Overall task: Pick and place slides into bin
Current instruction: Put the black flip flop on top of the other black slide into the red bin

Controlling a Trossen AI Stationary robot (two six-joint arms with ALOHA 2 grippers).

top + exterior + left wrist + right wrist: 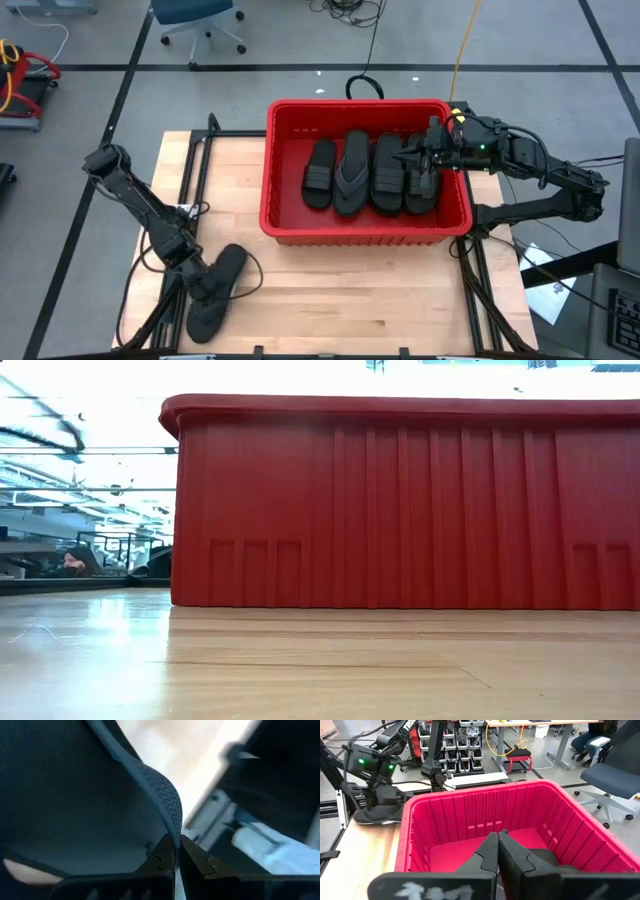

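Note:
The red bin stands on the far middle of the table and fills the low view. Several black slides lie side by side on its floor, among them a band-strap one and a thong-strap one. My left gripper is at the table's near left, shut on another black slide. My right gripper is shut over the bin's right part, above the rightmost slide; it does not touch that slide. My left gripper pinches a thin dotted edge of the slide between its two fingers. The edge runs away from the fingertips, and the slide's dark body fills the view beside it. Whether the slide is clear of the table, I cannot tell.
The bin's tall walls are below my right gripper. Bare wood lies between the bin and the table's near edge. Cables and the table's black frame rails run along the left and right sides.

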